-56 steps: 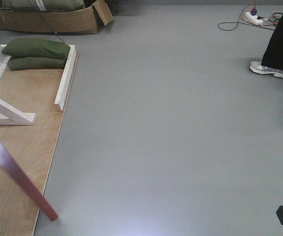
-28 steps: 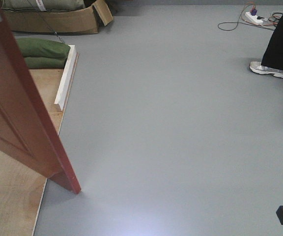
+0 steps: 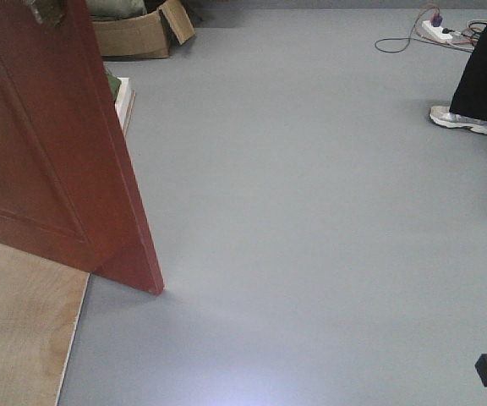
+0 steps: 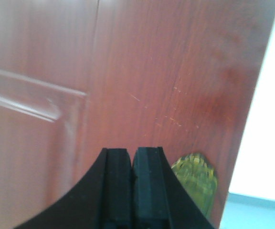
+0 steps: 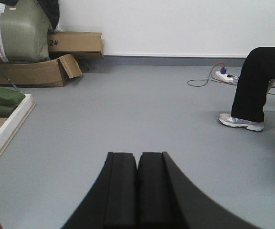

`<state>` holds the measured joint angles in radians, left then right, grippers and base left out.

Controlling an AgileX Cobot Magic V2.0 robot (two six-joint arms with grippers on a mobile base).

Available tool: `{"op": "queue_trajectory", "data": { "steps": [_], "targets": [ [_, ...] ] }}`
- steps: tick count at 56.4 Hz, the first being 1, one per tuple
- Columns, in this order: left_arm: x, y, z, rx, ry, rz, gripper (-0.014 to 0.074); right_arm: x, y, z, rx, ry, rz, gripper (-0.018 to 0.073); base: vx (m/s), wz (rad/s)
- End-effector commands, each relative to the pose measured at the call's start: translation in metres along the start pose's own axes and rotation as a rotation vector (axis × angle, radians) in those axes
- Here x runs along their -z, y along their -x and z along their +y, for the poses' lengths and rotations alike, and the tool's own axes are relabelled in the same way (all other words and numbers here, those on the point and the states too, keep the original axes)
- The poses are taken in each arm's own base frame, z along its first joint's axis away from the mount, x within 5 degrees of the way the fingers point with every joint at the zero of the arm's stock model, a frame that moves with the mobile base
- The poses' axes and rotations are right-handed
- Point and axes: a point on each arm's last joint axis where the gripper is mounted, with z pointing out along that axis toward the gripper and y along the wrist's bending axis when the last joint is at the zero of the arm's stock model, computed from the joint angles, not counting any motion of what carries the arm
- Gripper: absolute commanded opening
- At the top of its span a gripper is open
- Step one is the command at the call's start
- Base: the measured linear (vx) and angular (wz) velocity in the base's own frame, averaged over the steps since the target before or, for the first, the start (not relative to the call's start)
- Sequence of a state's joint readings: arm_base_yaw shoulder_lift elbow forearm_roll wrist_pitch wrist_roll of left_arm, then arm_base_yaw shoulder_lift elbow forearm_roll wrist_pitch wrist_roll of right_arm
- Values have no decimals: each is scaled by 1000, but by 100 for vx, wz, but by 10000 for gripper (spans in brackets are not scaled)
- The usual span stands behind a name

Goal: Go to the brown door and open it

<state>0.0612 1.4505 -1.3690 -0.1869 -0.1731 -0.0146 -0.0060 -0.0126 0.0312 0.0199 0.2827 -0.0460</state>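
So the door fills the left side of the front view. It stands at an angle, and its bottom corner sits just past where the plywood board meets the grey floor. I'd call that partly open, with more swing to go.

How I'd do this bit: push flat on the door face and stay close to the free edge, since that's where I get the most leverage. I'd follow the arc rather than shove straight ahead, or my tips could slide off the edge into the gap on the right. Slow and even, because that glossy face looks slippery.

My left gripper sits bottom centre of its wrist view. The pads are pressed together with nothing between them, and the tips are right up against the reddish wood. I honestly can't tell if they're touching it or just a hair off. There's a greenish-yellow thing just right of the tips, near the door's edge, and I can't make out what it is.

My right gripper is pinched closed too, holding nothing and touching nothing, pointing out over open floor.

Far right there's someone's shoe, well apart from the door, so I don't think it's a worry for the swing.
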Motion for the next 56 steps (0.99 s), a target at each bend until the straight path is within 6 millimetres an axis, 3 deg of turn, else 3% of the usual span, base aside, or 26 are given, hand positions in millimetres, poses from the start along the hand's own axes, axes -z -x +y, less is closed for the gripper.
{"op": "queue_trajectory", "data": {
  "steps": [1,21,56],
  "targets": [
    [22,41,-11,-9,-34,-131,-6,1,7,0,12,-4,-88,0,0,0],
    [54,56,-16,-66,-46,19,-6,1,7,0,12,-4,-88,0,0,0],
    [53,53,-16,-63,-44,41,-6,1,7,0,12,-4,-88,0,0,0]
  ]
}}
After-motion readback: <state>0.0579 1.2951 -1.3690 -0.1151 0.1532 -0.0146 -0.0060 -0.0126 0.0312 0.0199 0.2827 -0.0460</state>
